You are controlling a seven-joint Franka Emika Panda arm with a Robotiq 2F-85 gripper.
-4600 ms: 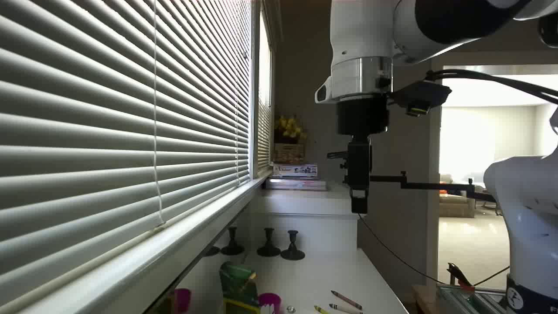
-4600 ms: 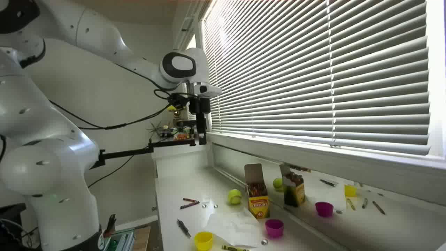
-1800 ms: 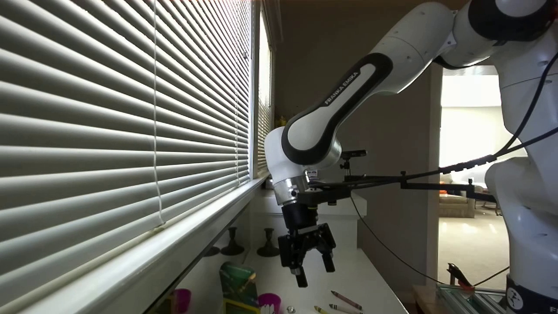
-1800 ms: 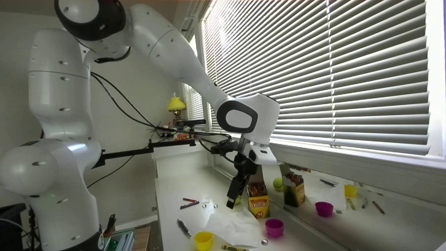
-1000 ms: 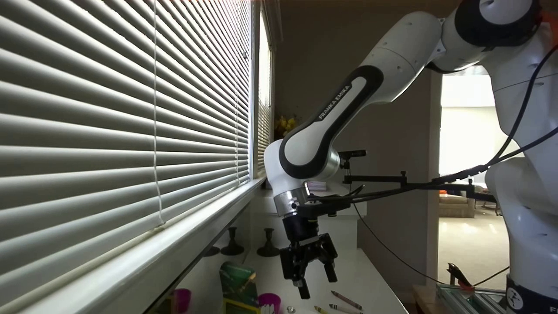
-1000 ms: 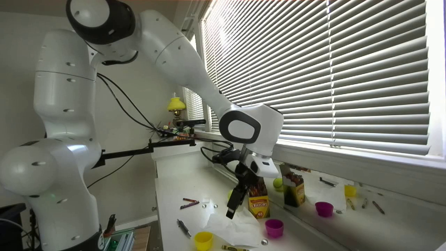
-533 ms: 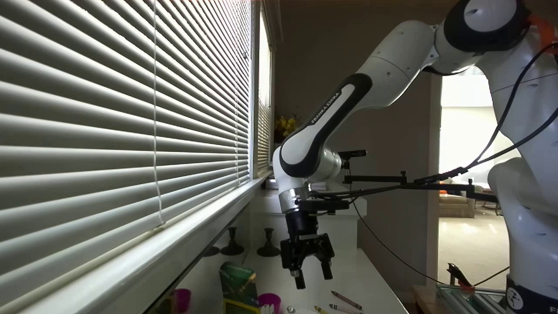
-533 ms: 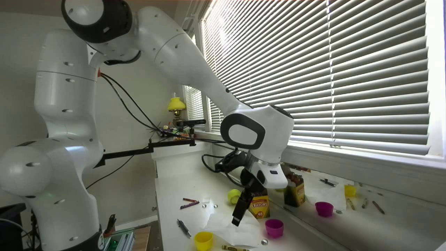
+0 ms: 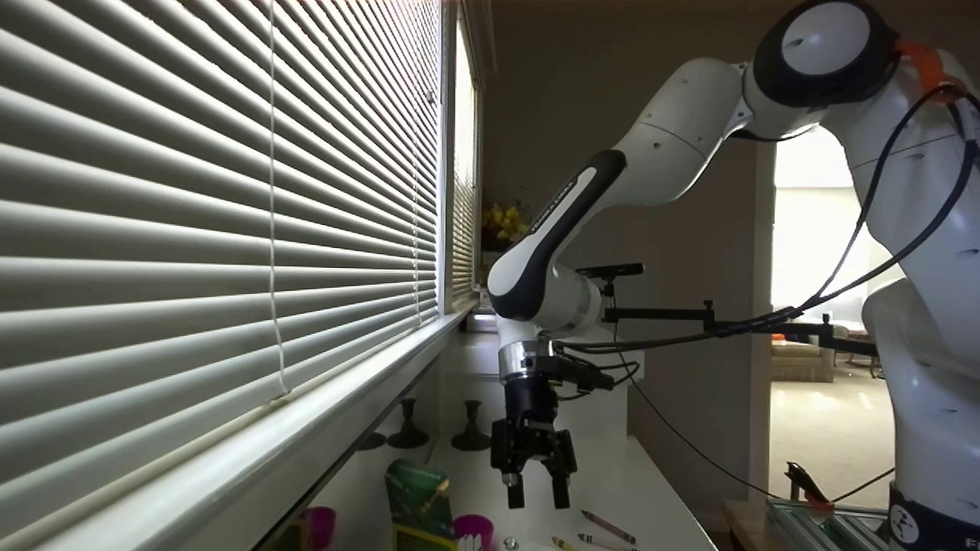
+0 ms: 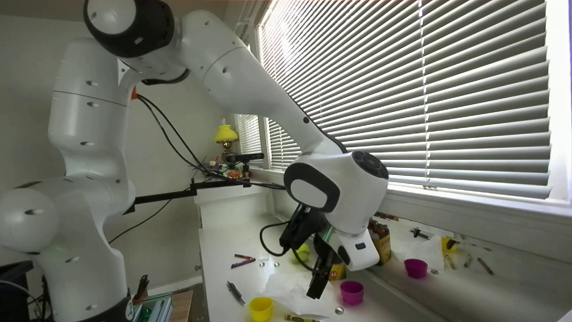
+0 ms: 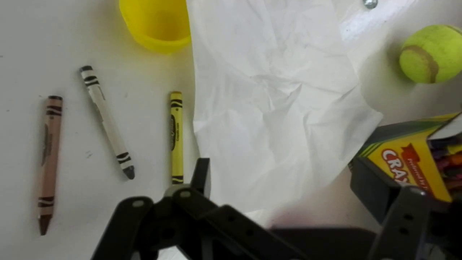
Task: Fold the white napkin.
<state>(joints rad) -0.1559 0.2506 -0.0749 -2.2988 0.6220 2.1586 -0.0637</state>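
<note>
The white napkin [image 10: 283,288] lies spread and creased on the white counter. In the wrist view the napkin [image 11: 267,122] runs from the top edge down between the fingers. My gripper [image 11: 287,180] is open, with its fingers wide apart and nothing held. One finger stands by the napkin's edge near the yellow crayon, the other by the crayon box. In the exterior views the gripper [image 9: 538,496] points down, and the gripper [image 10: 314,293] shows in front of the napkin. It seems to be above the napkin; the height is hard to judge.
A crayon box [image 11: 400,155] and a tennis ball [image 11: 431,54] are beside the napkin. A yellow cup [image 11: 158,25], yellow crayon [image 11: 177,137], white crayon [image 11: 108,122] and brown crayon [image 11: 49,159] lie opposite. A magenta cup [image 10: 352,293] stands near the mirrored back.
The arm has come down from its raised place at the counter's far end to over the napkin. In the last second the gripper has shifted and turned more upright. The napkin looks unmoved.
</note>
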